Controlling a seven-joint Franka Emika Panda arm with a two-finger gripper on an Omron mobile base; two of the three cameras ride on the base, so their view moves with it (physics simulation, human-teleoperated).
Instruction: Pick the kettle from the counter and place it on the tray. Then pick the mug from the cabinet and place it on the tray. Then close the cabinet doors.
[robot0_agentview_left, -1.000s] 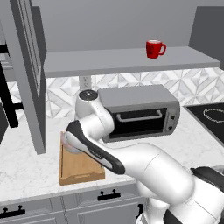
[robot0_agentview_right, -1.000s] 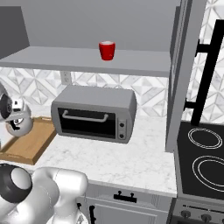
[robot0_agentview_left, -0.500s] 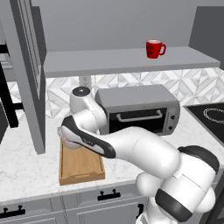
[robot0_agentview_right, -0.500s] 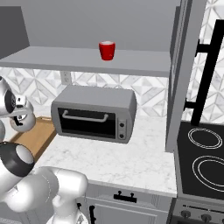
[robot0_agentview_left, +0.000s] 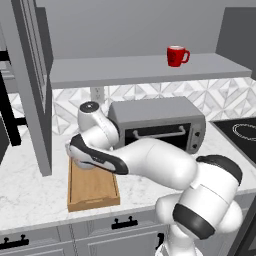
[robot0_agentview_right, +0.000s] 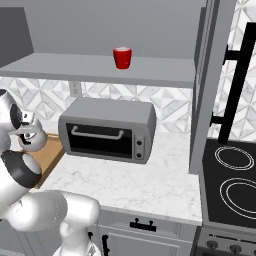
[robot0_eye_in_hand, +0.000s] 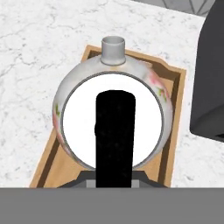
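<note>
You are looking at a kitchen scene with no brand, label or writing that can be read anywhere.

Count one kettle (robot0_eye_in_hand: 113, 122), one mug (robot0_agentview_left: 176, 55), one tray (robot0_agentview_left: 93, 189) and one toaster oven (robot0_agentview_left: 159, 125). The kettle, silver-white with faint pink and green markings, hangs over the light-wood tray in the hand view, its short spout pointing to the far end of the tray. The black arched handle runs down its middle toward the gripper (robot0_eye_in_hand: 114, 175), whose jaws stand narrow, clamped on that handle. From the right base view, the kettle (robot0_agentview_right: 33, 138) sits at the far left, just above the tray (robot0_agentview_right: 49, 156), with the arm beside it.

The tray lies on the white marble-look counter (robot0_agentview_left: 30, 195), left of the toaster oven (robot0_agentview_right: 107, 131) and close to it. In the left base view the white arm stretches over the tray's far half and covers the kettle.

The one red mug (robot0_agentview_right: 122, 57) stands upright on the grey shelf of the cabinet (robot0_agentview_left: 145, 70), above the toaster oven, handle to the right as the left base view has it.

Two cabinet doors are open: one (robot0_agentview_left: 34, 85) at the left, one (robot0_agentview_right: 202, 90) at the right, each with a black vertical bar handle. One black cooktop (robot0_agentview_right: 232, 185) with two visible ring burners lies at the near right.
</note>
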